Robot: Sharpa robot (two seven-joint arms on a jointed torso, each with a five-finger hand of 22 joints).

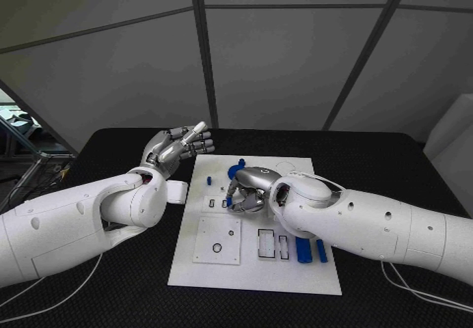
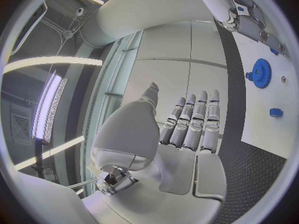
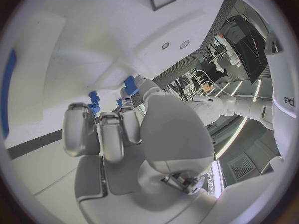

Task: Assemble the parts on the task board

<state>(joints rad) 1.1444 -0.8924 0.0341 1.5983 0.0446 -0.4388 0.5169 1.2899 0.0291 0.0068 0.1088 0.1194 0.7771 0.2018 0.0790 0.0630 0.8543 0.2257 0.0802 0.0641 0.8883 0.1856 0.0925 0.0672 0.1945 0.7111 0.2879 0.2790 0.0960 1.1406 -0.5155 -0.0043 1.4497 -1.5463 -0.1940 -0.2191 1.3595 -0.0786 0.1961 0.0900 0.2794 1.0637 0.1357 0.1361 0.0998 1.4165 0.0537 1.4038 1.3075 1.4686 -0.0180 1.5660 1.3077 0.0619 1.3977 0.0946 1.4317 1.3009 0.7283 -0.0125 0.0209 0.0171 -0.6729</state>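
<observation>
board near edge point(image 1: 256, 283) free | right hand point(image 1: 249, 195) blocks centre

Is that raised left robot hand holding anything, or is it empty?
Empty. The left robot hand is lifted beside the task board with its fingers straight and nothing in its palm.

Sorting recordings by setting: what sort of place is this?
Probably a robotics lab or test cell: a black table with a white rectangular task board, small blue parts, and grey partition panels behind.

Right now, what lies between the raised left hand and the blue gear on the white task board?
Head view: only bare white task board between left hand and blue gear.
</observation>
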